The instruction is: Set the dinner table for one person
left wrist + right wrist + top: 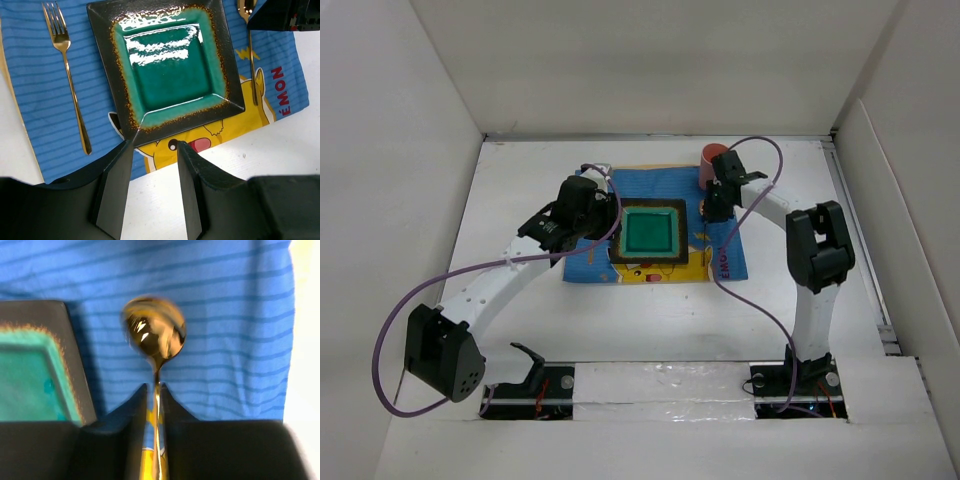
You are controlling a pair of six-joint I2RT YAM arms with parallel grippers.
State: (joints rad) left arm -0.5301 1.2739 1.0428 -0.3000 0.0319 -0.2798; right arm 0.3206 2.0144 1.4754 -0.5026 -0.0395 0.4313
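White desk (pixel 650 320) lies under a blue placemat (pixel 45 125), square green plate (pixel 170 65) at its middle. Fork (pixel 70 85) left of plate, spoon (pixel 155 332) right of plate, red cup (pixel 712 160) past plate's far right corner. Left hand (pixel 155 145) hovers at plate's near edge, fingers apart, empty. Right hand (pixel 153 387) straddles the spoon handle, fingers close on both sides; whether they pinch it, cannot tell.

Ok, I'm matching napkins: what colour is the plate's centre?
Glossy teal-green on the square plate; clearest in the left wrist view.
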